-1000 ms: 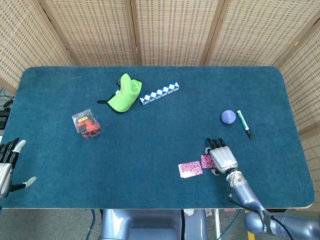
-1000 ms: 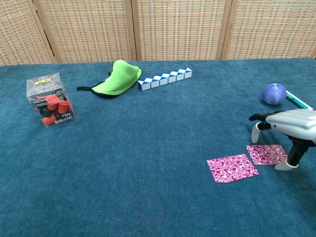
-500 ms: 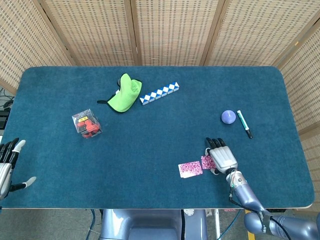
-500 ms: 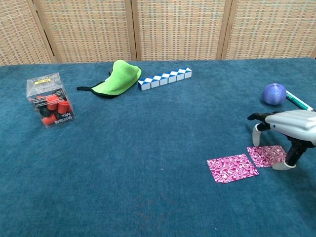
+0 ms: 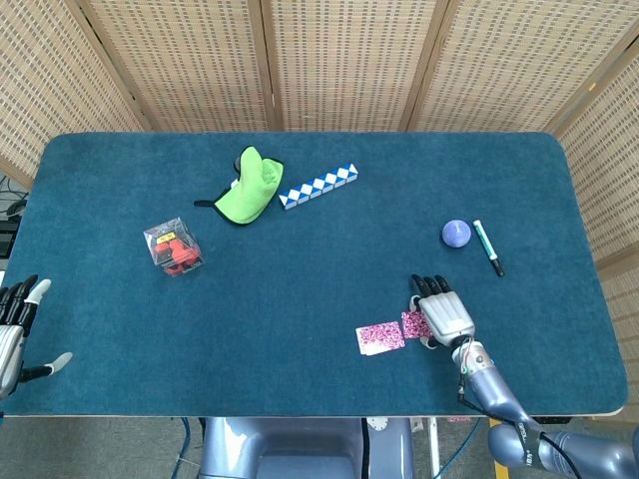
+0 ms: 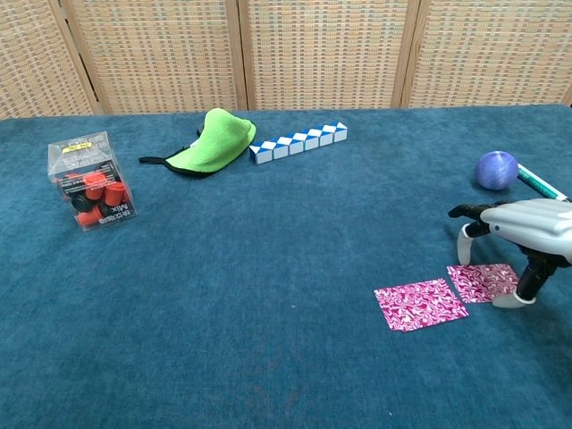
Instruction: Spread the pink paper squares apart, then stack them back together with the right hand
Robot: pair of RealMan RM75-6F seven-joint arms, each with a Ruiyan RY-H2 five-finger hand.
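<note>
Pink paper squares, qty 2: left square (image 6: 420,304) flat on blue surface (image 6: 268,268), right square (image 6: 483,281) just beside it, w/ right hand (image 6: 523,234) arched over it, fingers apart, thumb tip on its edge. Left hand (image 5: 14,324) at surface's left edge, fingers spread, holding nothing.

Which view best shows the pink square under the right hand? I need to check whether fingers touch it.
The chest view: the hand arches over the square, fingertips down at its edges. The head view looks down on the hand, which hides most of the square.
</note>
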